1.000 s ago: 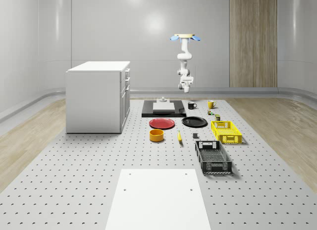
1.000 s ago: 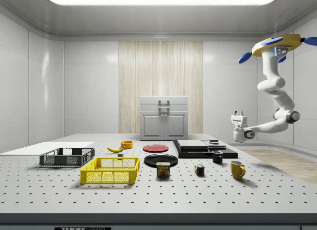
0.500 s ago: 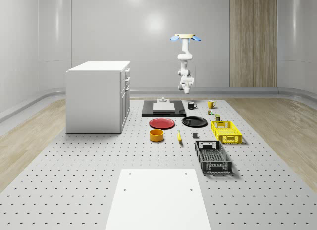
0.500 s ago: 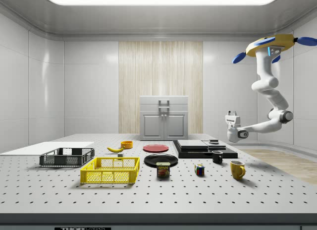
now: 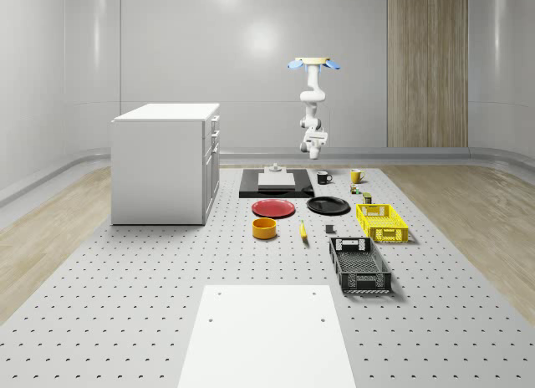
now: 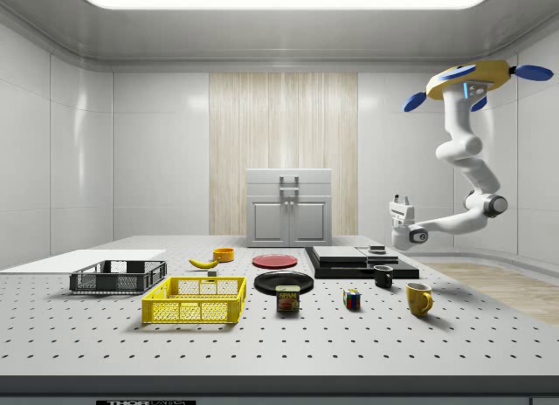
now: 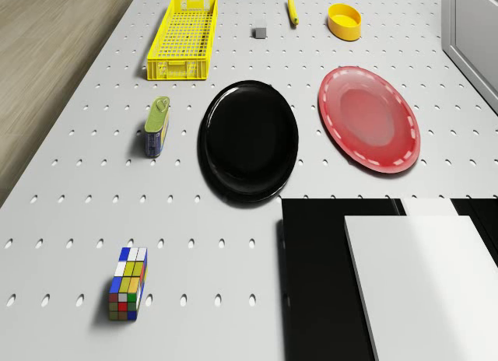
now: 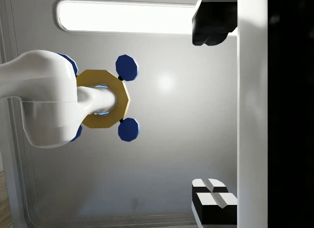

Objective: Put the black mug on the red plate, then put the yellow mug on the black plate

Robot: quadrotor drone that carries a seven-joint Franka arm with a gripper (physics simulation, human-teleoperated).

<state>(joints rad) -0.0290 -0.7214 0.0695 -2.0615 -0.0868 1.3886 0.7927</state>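
Nothing done yet: glossy black mug [image 6: 383,277] and yellow ceramic mug [image 6: 418,298] on table, both plates bare. Drone [image 6: 470,76] hovering high, gripper [image 6: 400,199] spread, empty, at mug's 12 o'clock.

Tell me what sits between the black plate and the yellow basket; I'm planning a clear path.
In the drone view, a tin can lies on the table between the black plate and the yellow basket, off to one side.

"SPAM" on label of tin can [image 6: 287,298], beside black plate [image 6: 283,282]. "THORLABS" on table's front edge.
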